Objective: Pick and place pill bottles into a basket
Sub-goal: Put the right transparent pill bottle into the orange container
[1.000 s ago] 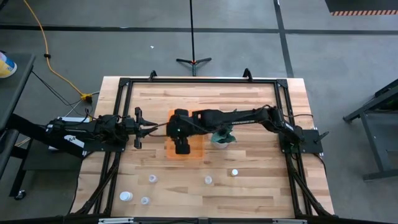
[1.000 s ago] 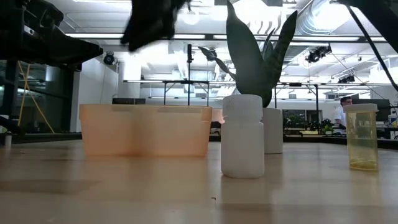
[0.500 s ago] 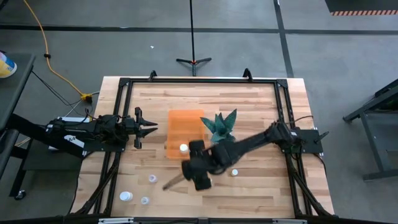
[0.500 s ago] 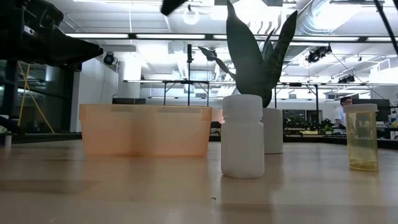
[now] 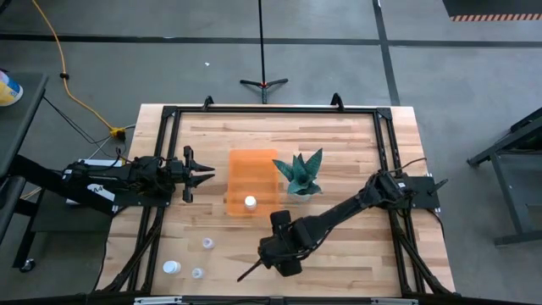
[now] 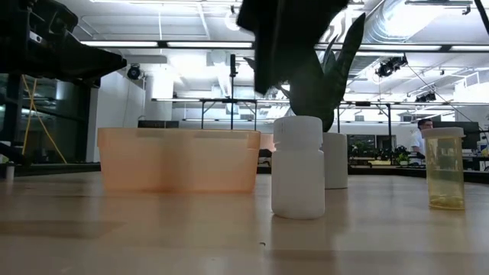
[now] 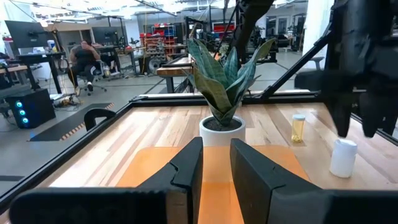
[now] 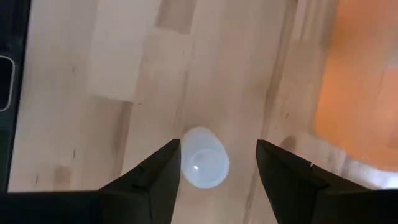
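Bottle (image 5: 284, 245) sits hidden under your right gripper (image 5: 286, 254) near the table's front, seen from above; the right wrist view shows it between parted fingers (image 8: 149, 180), so centre it, then descend straight before closing.

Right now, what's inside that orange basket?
One pill bottle with a white cap sits inside the orange basket, near its front edge. The rest of its floor looks bare. The right gripper hangs open over another bottle on the table.
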`<state>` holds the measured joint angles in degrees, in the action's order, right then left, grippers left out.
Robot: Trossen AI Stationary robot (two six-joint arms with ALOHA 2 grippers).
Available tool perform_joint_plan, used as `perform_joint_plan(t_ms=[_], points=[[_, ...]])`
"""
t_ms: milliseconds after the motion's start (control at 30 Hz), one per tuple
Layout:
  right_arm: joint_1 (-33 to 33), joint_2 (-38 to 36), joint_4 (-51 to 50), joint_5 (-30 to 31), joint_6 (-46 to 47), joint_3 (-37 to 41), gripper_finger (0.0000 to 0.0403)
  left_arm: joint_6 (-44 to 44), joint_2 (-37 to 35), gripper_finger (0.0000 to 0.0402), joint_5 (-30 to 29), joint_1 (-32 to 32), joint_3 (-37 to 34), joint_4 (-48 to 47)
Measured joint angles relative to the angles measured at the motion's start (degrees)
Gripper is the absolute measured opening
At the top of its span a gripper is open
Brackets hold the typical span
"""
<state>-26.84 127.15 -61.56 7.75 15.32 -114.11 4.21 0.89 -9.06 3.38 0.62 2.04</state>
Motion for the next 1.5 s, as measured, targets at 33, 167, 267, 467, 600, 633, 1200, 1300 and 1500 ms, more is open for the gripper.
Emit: perform_joint_plan(t_ms=[33, 167, 267, 467, 600, 633, 1200, 1300, 1500], points=[[0.26, 0.00, 0.10, -0.72, 0.37, 0.58, 0.0200, 0.00, -0.02, 0.0117, 0.00, 0.00, 0.02, 0.02], [0.97, -0.02, 0.35, -3.64, 2.63, 2.49, 0.0200, 0.00, -0.01, 0.0117, 0.00, 0.00, 0.00, 0.00], [1.31, -0.02, 1.17, -5.42, 2.72, 3.24, 0.0200, 0.00, 0.00, 0.0117, 0.00, 0.00, 0.02, 0.02], [1.34, -0.01, 1.99, -3.39, 2.36, 3.44, 0.0200, 0.00, -0.01, 0.0117, 0.00, 0.01, 0.02, 0.00], [1.34, 0.64, 2.43, -4.01, 2.25, 3.44, 0.0200, 0.00, 0.00, 0.0117, 0.00, 0.00, 0.02, 0.02], [1.34, 0.89, 2.36, -4.62, 2.12, 3.44, 0.0200, 0.00, -0.02, 0.0117, 0.00, 0.00, 0.00, 0.02], [1.21, 1.44, 1.57, -4.88, 1.49, 3.46, 0.0196, 0.00, 0.00, 0.0117, 0.00, 0.01, 0.01, 0.00], [1.21, 1.44, 1.57, -4.92, 1.57, 3.46, 0.0186, 0.00, -0.01, 0.0117, 0.00, 0.00, 0.02, 0.01], [1.03, 1.46, 1.75, -4.93, 1.39, 3.46, 0.0154, 0.00, 0.00, 0.0117, 0.00, 0.02, 0.02, 0.00]])
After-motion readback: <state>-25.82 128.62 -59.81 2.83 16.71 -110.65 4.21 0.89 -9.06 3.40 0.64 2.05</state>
